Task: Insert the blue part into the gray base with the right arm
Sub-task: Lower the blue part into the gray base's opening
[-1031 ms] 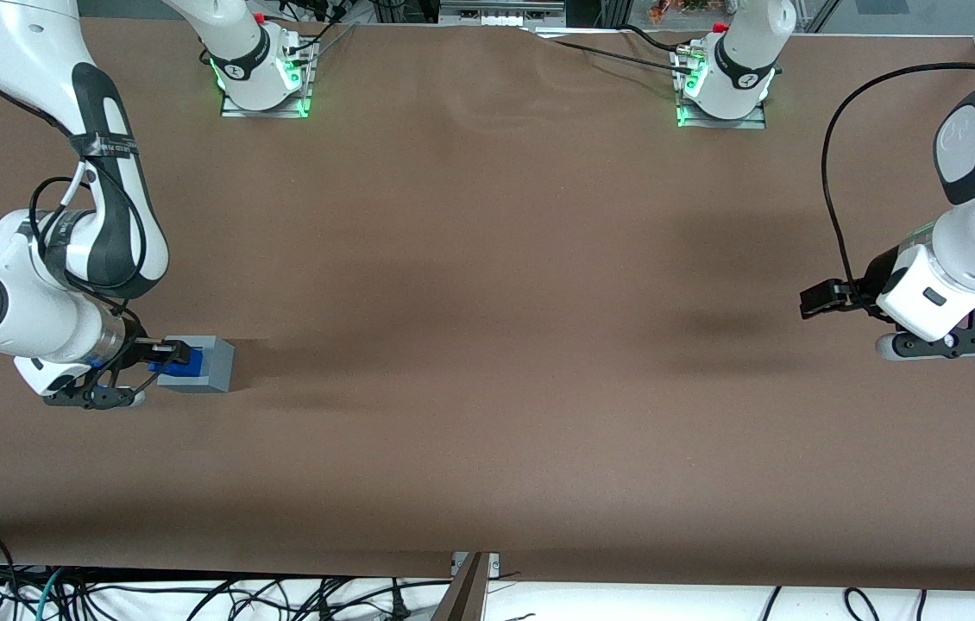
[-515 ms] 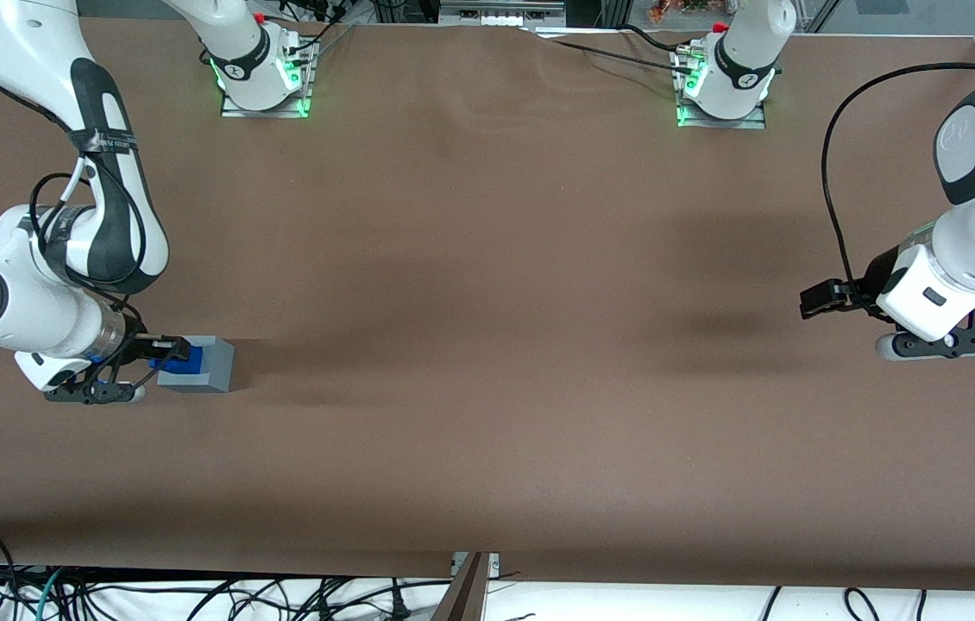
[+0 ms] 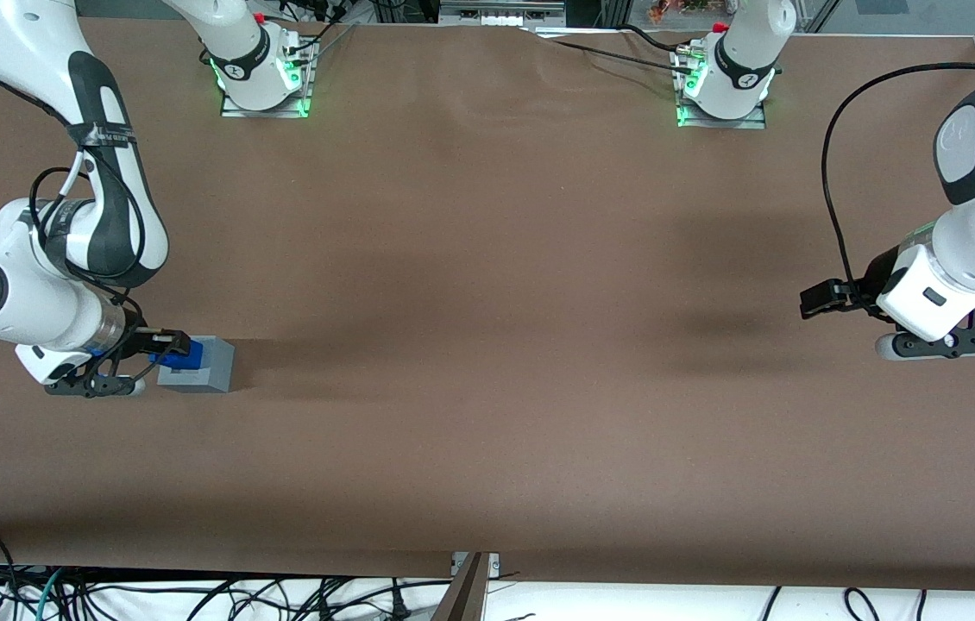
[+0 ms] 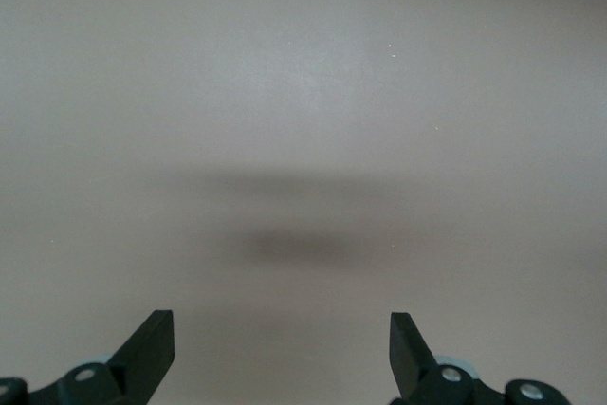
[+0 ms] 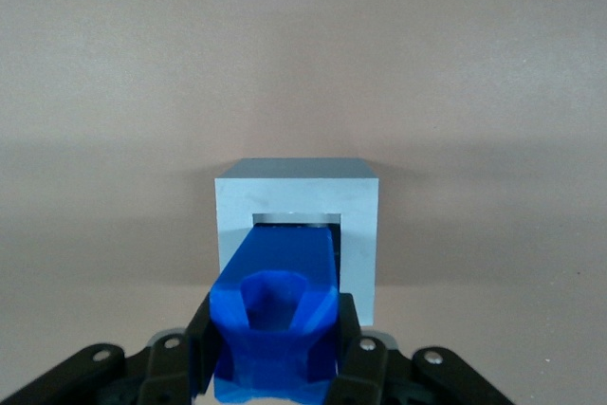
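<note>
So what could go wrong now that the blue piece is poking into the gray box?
The gripper holds the blue part, whose tip is just entering the socket of the gray base. It may be a snug fit, so the part could jam if it goes in crooked. Nothing holds the base down on the table, so a hard push might slide or tip it.

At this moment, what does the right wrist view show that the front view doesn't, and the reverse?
Only the right wrist view shows the square socket of the gray base with the blue part's end reaching into it, and the part's hollow rear end between the black fingers.

Only the front view shows the left arm, both arm mounts and the base sitting toward the working arm's end of the table.

Both show the gripper shut on the blue part at the gray base.
</note>
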### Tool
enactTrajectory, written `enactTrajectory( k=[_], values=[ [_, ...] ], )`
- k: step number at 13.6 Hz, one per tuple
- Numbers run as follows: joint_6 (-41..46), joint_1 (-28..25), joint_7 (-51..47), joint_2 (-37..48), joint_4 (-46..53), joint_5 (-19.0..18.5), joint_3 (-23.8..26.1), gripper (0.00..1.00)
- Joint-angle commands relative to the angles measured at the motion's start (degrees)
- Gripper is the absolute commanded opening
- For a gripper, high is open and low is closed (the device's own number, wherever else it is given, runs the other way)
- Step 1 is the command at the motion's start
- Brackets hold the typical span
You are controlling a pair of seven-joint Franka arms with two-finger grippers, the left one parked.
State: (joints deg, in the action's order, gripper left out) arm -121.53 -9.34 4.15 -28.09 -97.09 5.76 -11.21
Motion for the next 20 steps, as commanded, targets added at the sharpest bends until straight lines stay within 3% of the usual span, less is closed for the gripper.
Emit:
enactTrajectory(
  k=[1, 12, 13, 14, 15, 20],
  values=[
    [-2.7, 0.2, 1.6, -1.0, -2.8, 0.7, 0.1, 0.26],
    [-4.6, 0.6, 3.2, -1.7, -2.6, 0.7, 0.2, 0.26],
    [-4.6, 0.7, 3.2, -1.7, -2.5, 0.7, 0.2, 0.34],
    [-4.6, 0.7, 3.0, -1.7, -2.2, 0.7, 0.2, 0.73],
    [-4.6, 0.7, 2.4, -1.7, -2.1, 0.7, 0.2, 0.99],
    [-3.7, 0.4, 1.6, -0.6, 0.3, 0.7, 0.1, 1.0]
  ],
)
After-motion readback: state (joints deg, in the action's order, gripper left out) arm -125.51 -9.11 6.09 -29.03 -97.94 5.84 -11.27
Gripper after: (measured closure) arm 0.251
